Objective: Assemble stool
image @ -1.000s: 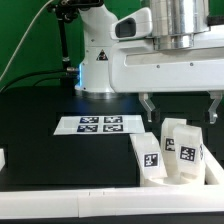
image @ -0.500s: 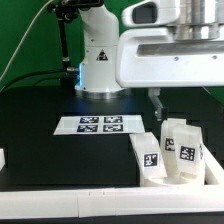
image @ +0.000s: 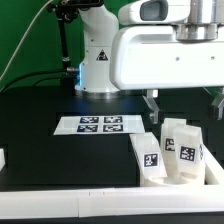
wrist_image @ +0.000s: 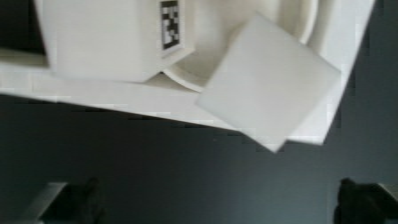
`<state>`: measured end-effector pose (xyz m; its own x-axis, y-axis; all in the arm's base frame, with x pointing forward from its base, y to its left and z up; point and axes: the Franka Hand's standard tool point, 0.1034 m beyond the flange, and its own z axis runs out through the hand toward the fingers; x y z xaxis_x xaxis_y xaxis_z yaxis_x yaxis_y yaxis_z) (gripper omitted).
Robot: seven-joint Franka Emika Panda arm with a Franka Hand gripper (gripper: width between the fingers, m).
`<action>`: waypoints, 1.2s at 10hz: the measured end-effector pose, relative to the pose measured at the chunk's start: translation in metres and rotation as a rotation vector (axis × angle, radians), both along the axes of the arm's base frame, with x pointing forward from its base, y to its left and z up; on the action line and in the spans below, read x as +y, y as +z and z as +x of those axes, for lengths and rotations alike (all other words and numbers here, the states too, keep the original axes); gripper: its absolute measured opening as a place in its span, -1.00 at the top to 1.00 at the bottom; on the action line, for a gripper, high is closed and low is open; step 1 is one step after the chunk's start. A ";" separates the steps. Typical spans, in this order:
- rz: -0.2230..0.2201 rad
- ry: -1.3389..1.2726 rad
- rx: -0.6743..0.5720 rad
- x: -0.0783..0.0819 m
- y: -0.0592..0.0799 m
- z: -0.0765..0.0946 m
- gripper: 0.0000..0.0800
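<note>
The stool stands here at least partly put together at the exterior view's lower right, where 3 chunky legs can be counted: one leg [image: 147, 155] leaning at the cluster's left, a second leg [image: 187, 151] standing upright in front with a black-and-white square tag on its face, and a third leg [image: 172, 129] just behind, its top and part of a tag showing. They sit touching or nearly touching one another, pressed against a low white wall [image: 181, 181] that runs along the near and right edge of the black table [image: 45, 140]. A round seat can be made out in both views. The gripper [image: 183, 108] hangs above the legs with its 2 fingers well apart, touching nothing; the left finger [image: 149, 104] and the right one frame open air over the cluster. In the wrist view the same spread shows as 2 dark fingertips [wrist_image: 71, 201] at opposite sides, with bare black table between them and a tagged white block [wrist_image: 125, 35] and an angled white slab [wrist_image: 267, 85] further off. The marker board [image: 100, 124], carrying 4 tags in 2 rows, lies flat in the table's middle, apart from the legs. Most open room lies to the exterior view's left, where the table is bare up to a small white piece [image: 3, 157] at the edge; the arm's white base [image: 98, 60] stands at the back.
</note>
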<state>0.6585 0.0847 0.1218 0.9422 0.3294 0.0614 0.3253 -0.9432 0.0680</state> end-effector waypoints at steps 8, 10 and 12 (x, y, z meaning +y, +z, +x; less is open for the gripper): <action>0.031 0.319 0.139 -0.010 -0.002 -0.001 -0.62; 0.028 0.320 0.138 -0.009 -0.002 -0.001 -0.62; 0.021 0.380 0.087 0.013 -0.009 -0.004 -0.62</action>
